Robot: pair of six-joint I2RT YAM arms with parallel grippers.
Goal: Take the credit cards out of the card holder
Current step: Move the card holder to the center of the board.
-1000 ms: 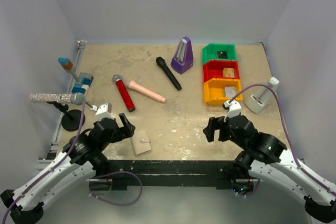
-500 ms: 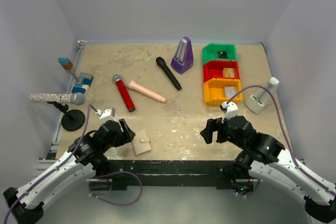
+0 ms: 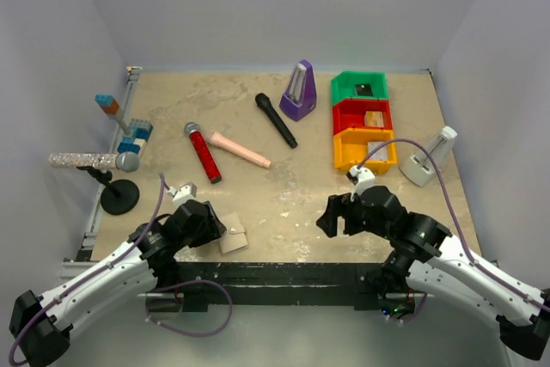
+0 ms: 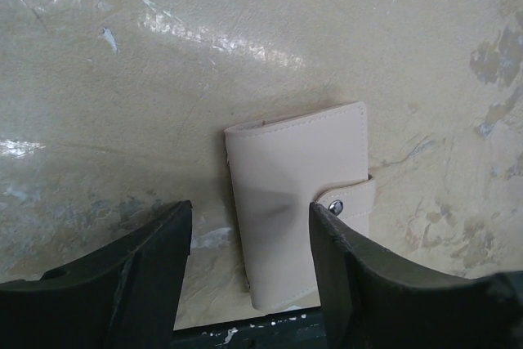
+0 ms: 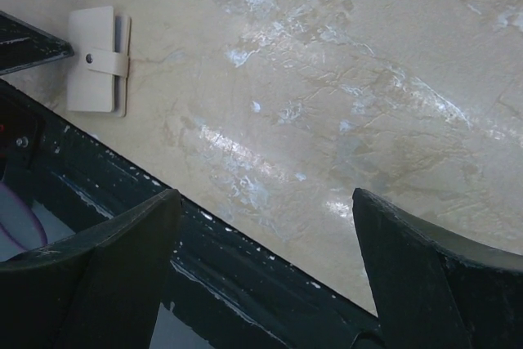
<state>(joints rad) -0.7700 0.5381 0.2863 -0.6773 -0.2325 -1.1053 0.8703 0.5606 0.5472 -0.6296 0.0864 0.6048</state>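
Spotted card holder (image 3: 232, 234) flat on table (image 3: 309, 169) at the near edge, folded closed, snap tab fastened. Unmoved since a second ago.

Found left gripper (image 3: 216, 228) now down over the card holder, having come in from up and to its left. Fingers spread, straddling the holder's near end: one finger just clear of the side away from the tab, the other at the tab side, contact impossible to tell. Narrower spread than a second ago; no pinch on the holder.

Noted right gripper (image 3: 331, 217) well apart to the holder's right, drifted nearer than before. Fingers spread wide, holding nothing.
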